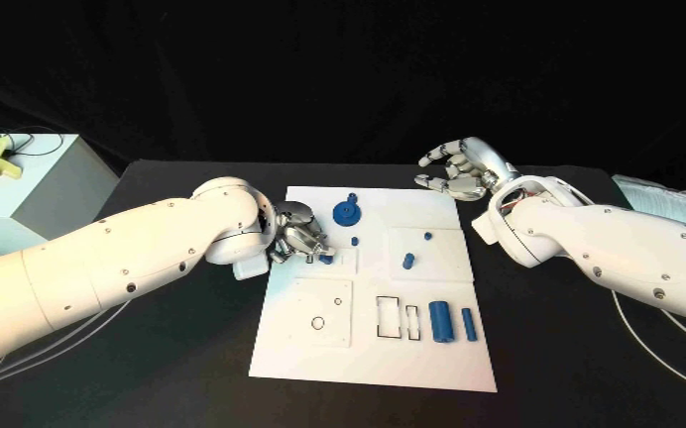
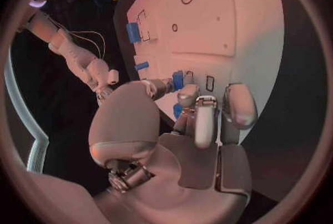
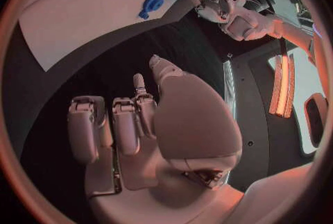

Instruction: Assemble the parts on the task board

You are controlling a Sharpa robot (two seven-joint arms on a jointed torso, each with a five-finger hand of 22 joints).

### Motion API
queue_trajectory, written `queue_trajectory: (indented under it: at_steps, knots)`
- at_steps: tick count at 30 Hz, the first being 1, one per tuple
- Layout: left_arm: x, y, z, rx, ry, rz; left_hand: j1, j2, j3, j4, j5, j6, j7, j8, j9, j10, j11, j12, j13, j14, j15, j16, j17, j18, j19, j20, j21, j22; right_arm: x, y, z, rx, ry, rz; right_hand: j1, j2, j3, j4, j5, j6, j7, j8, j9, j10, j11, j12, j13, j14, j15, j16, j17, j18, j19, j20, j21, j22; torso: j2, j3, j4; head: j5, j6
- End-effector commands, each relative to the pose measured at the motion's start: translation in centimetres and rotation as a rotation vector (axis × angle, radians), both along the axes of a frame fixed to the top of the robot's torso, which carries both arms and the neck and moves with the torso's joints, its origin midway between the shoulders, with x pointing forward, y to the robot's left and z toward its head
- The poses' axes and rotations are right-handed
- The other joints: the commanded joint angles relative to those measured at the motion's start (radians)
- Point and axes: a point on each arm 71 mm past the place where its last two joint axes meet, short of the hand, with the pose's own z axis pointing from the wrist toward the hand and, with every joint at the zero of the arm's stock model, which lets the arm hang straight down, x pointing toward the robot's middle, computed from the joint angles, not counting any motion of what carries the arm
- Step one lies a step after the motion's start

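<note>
Left hand (image 1: 297, 237) is reaching over the left edge of the task board (image 1: 375, 349), fingers curled down around a small blue part (image 1: 327, 259) and touching it; whether it is actually pinching the piece I cannot tell. The left wrist view is showing more: the fingertips (image 2: 205, 118) bunching over small blue pieces (image 2: 178, 79) on the board (image 2: 236, 24). Right hand (image 1: 463, 170) is hovering off the board's far right corner, above the black counter (image 1: 186, 349), fingers loosely apart and holding nothing. In the right wrist view that hand (image 3: 139, 124) is hanging over bare counter with the board (image 3: 83, 18) well apart.

Board is lying flat mid-counter, white, with outlined recesses. A round blue gear-like part (image 1: 348, 213) is sitting near its far edge, a small blue peg (image 1: 409, 260) near the middle, and two blue cylinders (image 1: 442, 321) are lying side by side near the right edge, beside rectangular slots (image 1: 389, 317).
</note>
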Motion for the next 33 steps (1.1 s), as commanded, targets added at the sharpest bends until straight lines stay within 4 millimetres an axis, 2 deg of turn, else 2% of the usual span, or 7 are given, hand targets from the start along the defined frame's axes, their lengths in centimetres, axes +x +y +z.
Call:
queue_trajectory:
  at_steps: [1,6,12,22,27,33]
  knots:
    - [0.1,0.0,0.4,0.025,-0.091,0.012,-0.008,-0.007,0.195,-0.187,0.006,0.028,-0.021,0.002,0.16,0.01,0.001,0.004,0.005,0.083,-0.009,0.007,0.211,-0.019,0.01,0.0,0.006,0.006,-0.1,0.1,-0.1,-0.007,0.003,0.013,-0.005,-0.003,0.004,0.002,0.007,-0.007,0.002,-0.002,-0.001,-0.005,0.001,-0.005,0.132,0.093,0.004,-0.004,0.207,0.007,0.071,0.003,-0.005,0.198,0.001,-0.0001,-0.0001,0.0,-0.001]
    - [0.0,0.0,0.4,0.034,-0.102,0.005,-0.011,-0.012,0.202,-0.189,0.006,0.033,-0.022,0.0,0.16,0.015,-0.001,0.004,0.007,0.084,-0.01,0.008,0.214,-0.02,0.014,-0.002,0.008,0.011,-0.1,0.0,-0.3,-0.007,0.007,0.011,-0.005,-0.003,0.004,0.002,0.007,-0.007,0.002,-0.002,-0.001,-0.005,0.001,-0.005,0.132,0.093,0.004,-0.004,0.207,0.007,0.071,0.003,-0.005,0.198,0.0,0.001,0.0022,-0.003,-0.006]
    - [-0.1,-0.6,0.4,0.047,-0.116,-0.014,-0.014,-0.014,0.203,-0.189,0.008,0.035,-0.023,-0.001,0.161,0.019,-0.001,0.006,0.01,0.086,-0.011,0.01,0.217,-0.02,0.016,-0.002,0.01,0.014,-0.1,0.0,-0.4,-0.007,0.009,0.012,-0.005,-0.003,0.004,0.002,0.007,-0.007,0.002,-0.002,-0.001,-0.005,0.001,-0.005,0.132,0.093,0.004,-0.004,0.207,0.007,0.071,0.003,-0.005,0.198,0.0,-0.0007,-0.0003,-0.002,-0.007]
    - [-0.2,-0.9,0.3,0.077,-0.144,-0.038,-0.017,-0.016,0.206,-0.19,0.011,0.039,-0.024,-0.002,0.162,0.024,-0.003,0.007,0.014,0.087,-0.012,0.011,0.22,-0.021,0.02,-0.003,0.012,0.022,-0.2,0.0,-0.5,-0.007,0.012,0.012,-0.005,-0.003,0.004,0.002,0.007,-0.007,0.002,-0.002,-0.001,-0.005,0.001,-0.005,0.132,0.093,0.004,-0.004,0.207,0.007,0.071,0.003,-0.005,0.198,0.001,-0.0001,0.0017,-0.001,-0.01]
    - [-0.3,-1.3,0.2,0.085,-0.161,-0.044,-0.018,-0.017,0.208,-0.19,0.013,0.041,-0.025,-0.002,0.162,0.026,-0.003,0.008,0.016,0.088,-0.012,0.012,0.222,-0.022,0.022,-0.004,0.013,0.024,-0.2,0.0,-0.6,-0.007,0.013,0.013,-0.005,-0.003,0.004,0.002,0.007,-0.007,0.002,-0.002,-0.001,-0.005,0.001,-0.005,0.132,0.093,0.004,-0.004,0.207,0.007,0.071,0.003,-0.005,0.198,0.003,-0.0019,0.0008,-0.002,-0.011]
    - [-0.4,-1.4,0.2,0.096,-0.172,-0.051,-0.019,-0.018,0.209,-0.191,0.015,0.043,-0.025,-0.003,0.162,0.029,-0.004,0.009,0.018,0.089,-0.013,0.013,0.224,-0.022,0.023,-0.004,0.014,0.027,-0.2,-0.1,-0.6,-0.008,0.015,0.012,-0.007,-0.003,0.007,0.003,0.007,-0.007,0.002,-0.002,-0.002,-0.006,0.001,-0.005,0.132,0.093,0.004,-0.004,0.207,0.007,0.07,0.003,-0.007,0.197,0.003,-0.0017,0.0012,-0.001,-0.014]
